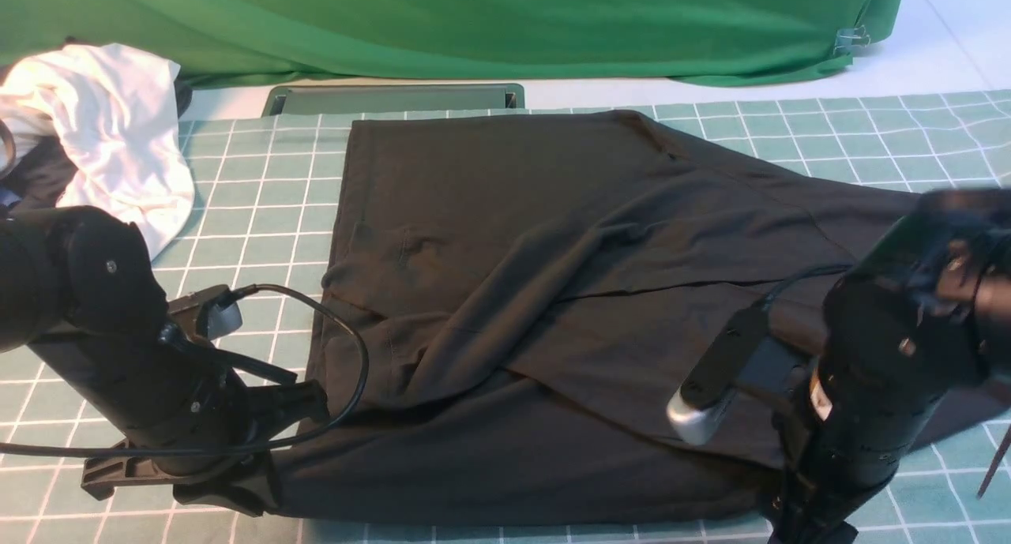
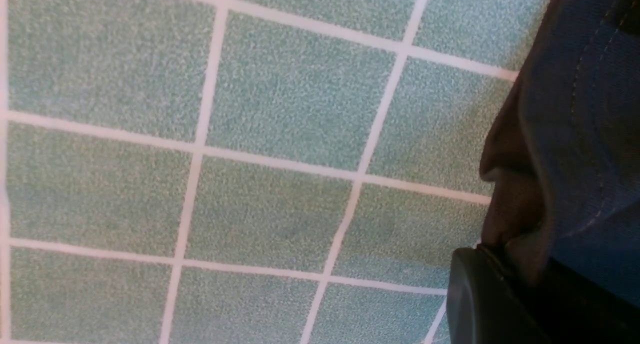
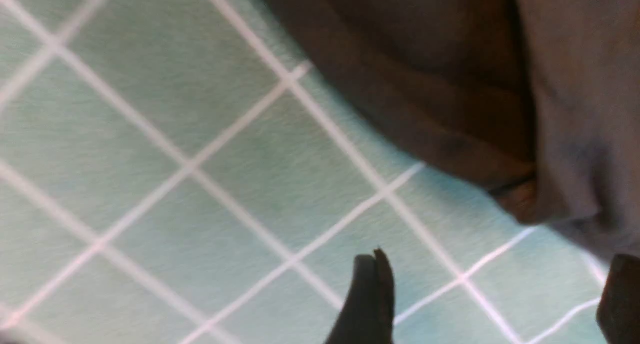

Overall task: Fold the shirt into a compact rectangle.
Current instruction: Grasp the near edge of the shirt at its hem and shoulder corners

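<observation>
The left gripper (image 1: 257,481) pinches a corner of the black T-shirt (image 1: 553,291), and the right gripper (image 3: 495,304) stands wide open above the checked mat (image 3: 150,184).

I see soft, even light, and the large black knit T-shirt (image 1: 553,291) swallows its own fold shadows. My right wrist feed is smeared: white lines on the teal checked mat (image 3: 150,159) blur between the fingers (image 3: 370,304) of my right gripper (image 3: 500,264); the left feed is grainy.
</observation>
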